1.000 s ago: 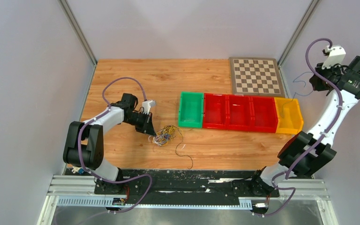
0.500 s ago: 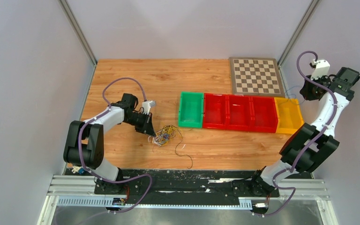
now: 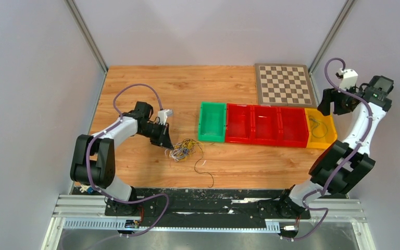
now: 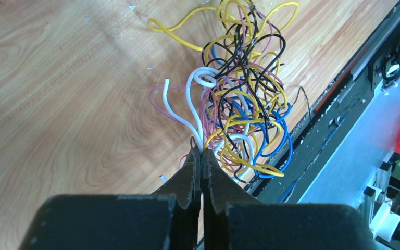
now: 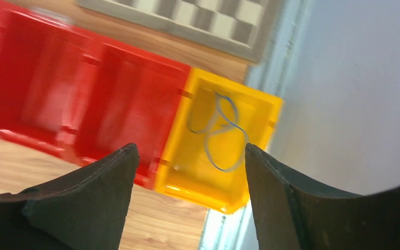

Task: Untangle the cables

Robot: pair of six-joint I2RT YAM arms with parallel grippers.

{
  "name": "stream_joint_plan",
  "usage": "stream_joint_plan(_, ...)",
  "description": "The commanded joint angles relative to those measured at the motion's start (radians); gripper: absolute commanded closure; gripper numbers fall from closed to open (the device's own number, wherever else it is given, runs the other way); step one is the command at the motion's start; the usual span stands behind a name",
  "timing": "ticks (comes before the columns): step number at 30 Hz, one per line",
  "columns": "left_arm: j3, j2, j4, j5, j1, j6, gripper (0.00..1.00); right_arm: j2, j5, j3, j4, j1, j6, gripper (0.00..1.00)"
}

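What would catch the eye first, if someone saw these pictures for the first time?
Likely the row of bright bins, green, red and yellow, across the table, with the chessboard behind its right end. Then the colourful snarl of cables on the bare wood, the left gripper shut on white strands at its edge. One blue wire lies in the yellow bin, beneath the open right gripper.

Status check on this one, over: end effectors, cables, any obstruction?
Left end effector shut on white cable at edge of tangle. Right end effector open over yellow bin, blue cable lying inside. Nothing obstructing the tangle.
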Motion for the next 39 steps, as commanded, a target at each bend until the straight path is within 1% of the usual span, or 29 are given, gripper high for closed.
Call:
stream_joint_plan(1,0.018,-0.070,0.000,0.063,-0.001,0.001,1.00,-0.108,-0.227,0.071,-0.159,0.135,0.049,0.24)
stream_joint_plan(3,0.011,-0.082,-0.004,0.081,0.001,-0.011,1.00,-0.149,-0.300,0.026,-0.161,0.256,0.095,0.20)
stream_joint_plan(4,0.015,-0.085,-0.016,0.091,0.003,-0.014,1.00,-0.164,-0.322,-0.004,-0.145,0.360,0.114,0.18)
stream_joint_plan(6,0.027,-0.100,-0.044,0.124,0.008,-0.006,1.00,-0.201,-0.336,-0.077,-0.066,0.525,0.174,0.16)
stream_joint_plan(9,0.029,-0.155,-0.058,0.179,0.013,0.016,1.00,-0.251,-0.325,-0.232,0.139,0.774,0.277,0.14)
stream_joint_plan(12,0.021,-0.213,-0.048,0.192,0.013,0.010,1.00,-0.271,-0.286,-0.349,0.363,0.986,0.351,0.12)
stream_joint_plan(16,0.037,-0.185,-0.084,0.261,0.012,0.011,1.00,-0.229,-0.220,-0.468,0.683,1.193,0.436,0.08)
stream_joint_plan(19,0.044,-0.140,-0.090,0.263,0.011,-0.012,1.00,-0.141,-0.168,-0.494,0.877,1.311,0.493,0.06)
stream_joint_plan(21,0.044,-0.117,-0.080,0.267,0.010,-0.026,1.00,-0.070,-0.143,-0.489,0.973,1.374,0.526,0.06)
stream_joint_plan(24,0.041,-0.083,-0.058,0.269,0.011,-0.056,1.00,0.033,-0.118,-0.478,1.067,1.437,0.558,0.05)
stream_joint_plan(26,0.044,-0.051,-0.067,0.261,0.012,-0.062,1.00,0.092,-0.112,-0.465,1.073,1.461,0.570,0.06)
stream_joint_plan(29,0.050,-0.004,-0.101,0.241,0.014,-0.035,0.95,0.146,-0.095,-0.491,1.100,1.478,0.569,0.08)
stream_joint_plan(31,0.046,0.019,-0.127,0.225,0.016,-0.013,0.92,0.174,-0.082,-0.514,1.124,1.483,0.565,0.13)
stream_joint_plan(34,0.028,0.038,-0.127,0.199,0.033,-0.021,0.86,0.214,-0.072,-0.530,1.117,1.494,0.536,0.21)
stream_joint_plan(38,0.033,0.050,-0.135,0.176,0.062,-0.023,0.71,0.228,-0.041,-0.553,1.114,1.494,0.525,0.33)
stream_joint_plan(39,0.034,0.052,-0.139,0.175,0.065,-0.021,0.69,0.228,-0.040,-0.556,1.114,1.496,0.525,0.36)
